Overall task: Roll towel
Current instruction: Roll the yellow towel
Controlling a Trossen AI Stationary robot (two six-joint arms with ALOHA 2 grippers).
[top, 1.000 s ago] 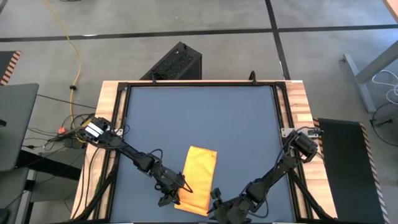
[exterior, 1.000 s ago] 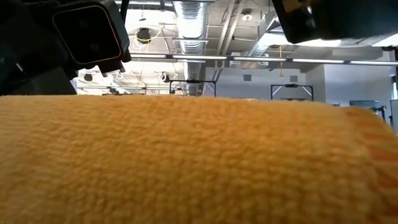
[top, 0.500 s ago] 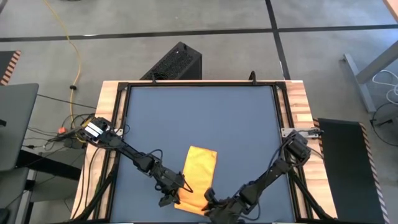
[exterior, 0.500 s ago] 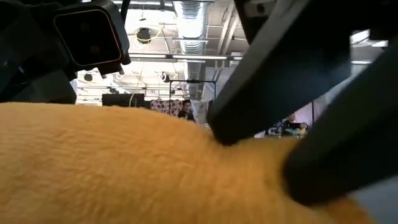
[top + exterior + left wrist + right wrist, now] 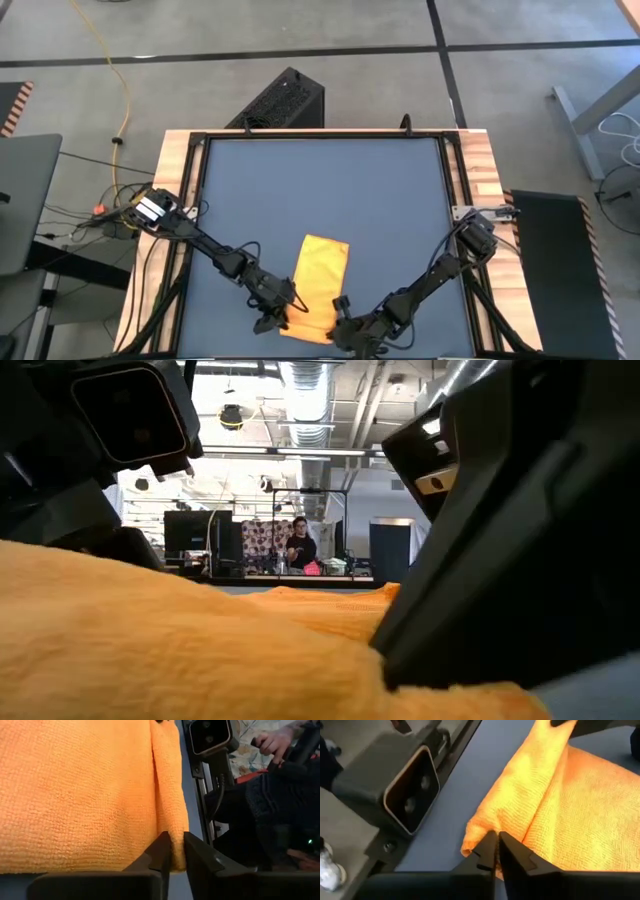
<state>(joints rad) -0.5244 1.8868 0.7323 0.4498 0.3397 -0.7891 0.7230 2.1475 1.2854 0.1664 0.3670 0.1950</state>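
The yellow-orange towel (image 5: pixel 318 283) lies as a narrow strip on the dark table mat, near the front edge. Its near end is raised into a small ridge (image 5: pixel 170 795). My left gripper (image 5: pixel 283 318) is shut on that ridge at the towel's near left corner. My right gripper (image 5: pixel 338 328) is shut on it at the near right corner. In the low view the towel (image 5: pixel 180 640) fills the lower half of the picture and the right arm (image 5: pixel 520 550) stands close in front. My left gripper pinches the raised fold at the towel's near end (image 5: pixel 173 837) between its two fingers, coming in low from the table's left, along the ridge. The rest of the towel lies flat on the mat. My right gripper pinches the same fold at its near right corner (image 5: pixel 487 827) between its two fingers, coming in low from the table's right, along the ridge. The fold stands up a little; the towel behind it lies on the mat.
The mat (image 5: pixel 330 190) is bare beyond the towel's far end. A black frame and wooden rails (image 5: pixel 480 170) border the table. A camera housing (image 5: pixel 412 795) stands at the front edge close to the towel.
My right gripper has moved toward the table's left edge, onto the towel's near right corner. In the low view the towel's near end has sunk, and the right arm now stands in front of it.
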